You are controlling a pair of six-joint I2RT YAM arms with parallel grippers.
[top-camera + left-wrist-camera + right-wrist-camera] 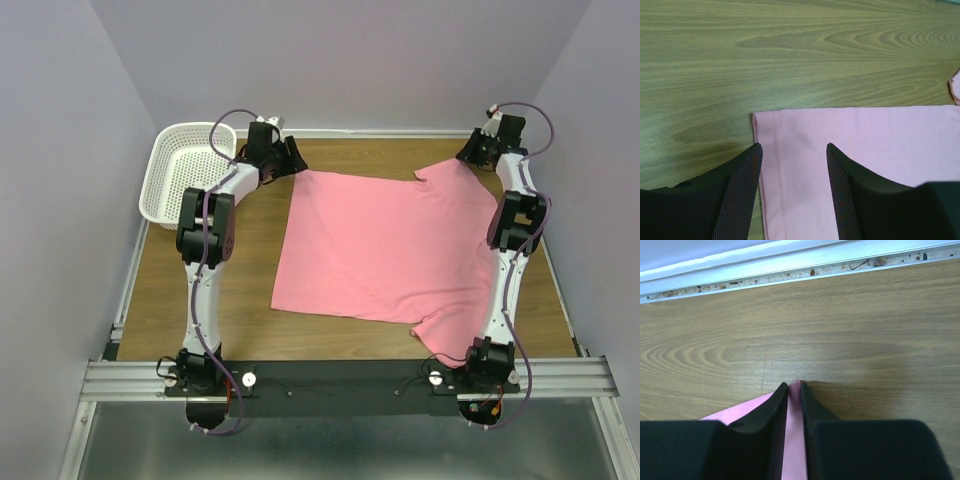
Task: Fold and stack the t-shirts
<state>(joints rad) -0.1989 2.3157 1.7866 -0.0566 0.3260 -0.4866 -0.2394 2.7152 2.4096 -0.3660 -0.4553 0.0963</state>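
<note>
Salmon-pink t-shirt [385, 245], one, white basket [185, 170], one, wooden table [240, 280], one

Left gripper [794, 150] wide (right gripper [794, 388] narrow)

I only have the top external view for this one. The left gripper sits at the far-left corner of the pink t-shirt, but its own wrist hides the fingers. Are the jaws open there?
Observer: Yes. In the left wrist view the left gripper is open. One finger is over the bare table and the other over the t-shirt, so they straddle its hemmed edge just short of the corner.
Operator: And the right one, at the shirt's far-right end?
Observer: The right wrist view shows the right gripper nearly closed, with a narrow strip of pink fabric between its jaws. I cannot tell whether it is pinching the fabric.
</note>
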